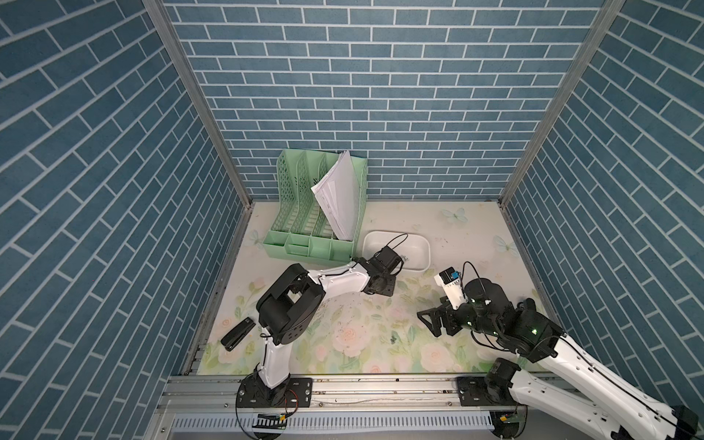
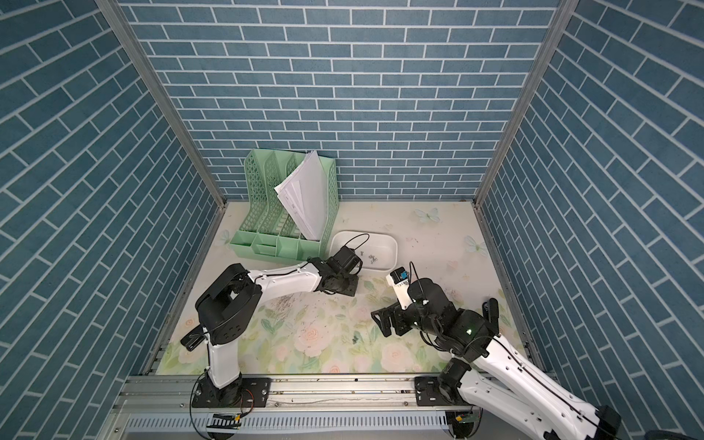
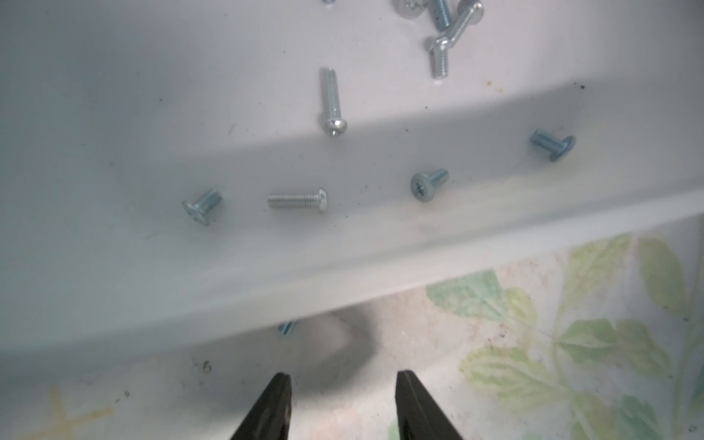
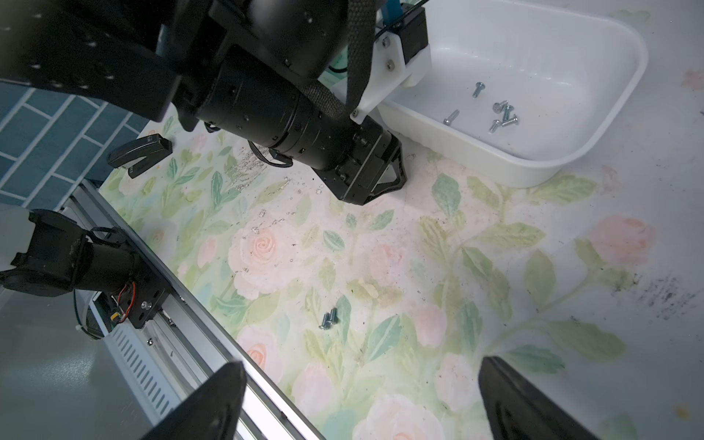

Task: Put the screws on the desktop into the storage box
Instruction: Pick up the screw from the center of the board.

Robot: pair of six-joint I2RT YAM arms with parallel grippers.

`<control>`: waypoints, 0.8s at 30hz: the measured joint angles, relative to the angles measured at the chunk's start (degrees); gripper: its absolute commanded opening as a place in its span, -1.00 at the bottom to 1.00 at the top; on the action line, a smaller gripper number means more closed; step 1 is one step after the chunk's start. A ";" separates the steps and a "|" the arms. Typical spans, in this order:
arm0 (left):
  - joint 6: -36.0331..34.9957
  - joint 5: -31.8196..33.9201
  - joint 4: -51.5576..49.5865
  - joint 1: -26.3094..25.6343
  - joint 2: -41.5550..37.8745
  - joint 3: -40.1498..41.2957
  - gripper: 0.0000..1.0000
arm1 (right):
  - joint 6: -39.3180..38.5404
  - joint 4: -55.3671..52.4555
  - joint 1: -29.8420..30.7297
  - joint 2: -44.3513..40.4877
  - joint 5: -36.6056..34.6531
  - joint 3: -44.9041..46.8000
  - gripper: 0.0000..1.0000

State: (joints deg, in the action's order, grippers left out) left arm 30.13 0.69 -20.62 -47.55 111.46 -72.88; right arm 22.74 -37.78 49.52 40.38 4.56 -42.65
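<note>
The white storage box (image 1: 427, 251) (image 2: 394, 247) stands on the floral desktop (image 1: 343, 339), behind centre in both top views. Several silver screws (image 3: 297, 200) (image 4: 503, 114) lie inside it. My left gripper (image 1: 383, 285) (image 3: 343, 381) hovers at the box's near wall (image 3: 343, 259), open, with nothing between its fingers. One more screw (image 3: 286, 327) peeks out at the near rim, partly hidden. Two screws (image 4: 328, 319) (image 1: 393, 338) lie together on the desktop near the front. My right gripper (image 1: 430, 322) (image 4: 360, 364) hangs wide open and empty to their right.
A mint-green file rack (image 1: 312, 213) with white papers stands left of the box against the back wall. A black stapler (image 1: 238, 333) (image 4: 141, 152) lies at the front left. Blue brick walls close three sides; a metal rail (image 1: 343, 384) runs along the front.
</note>
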 measured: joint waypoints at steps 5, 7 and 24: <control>-0.04 1.22 -0.24 0.02 1.86 -1.62 -0.01 | 0.00 0.00 0.00 -0.04 0.00 0.02 0.99; -0.11 2.10 -0.59 0.04 2.08 -1.95 -0.01 | 0.00 0.00 0.00 -0.04 0.00 0.04 0.99; -0.35 6.16 -1.70 0.92 3.04 -2.14 -0.03 | 0.00 0.00 0.00 -0.04 0.00 0.11 0.99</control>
State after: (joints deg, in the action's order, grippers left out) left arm 29.78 6.85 -22.33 -46.63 114.50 -75.02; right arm 22.74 -37.78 49.52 40.34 4.56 -42.54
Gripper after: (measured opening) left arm 0.488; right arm 0.995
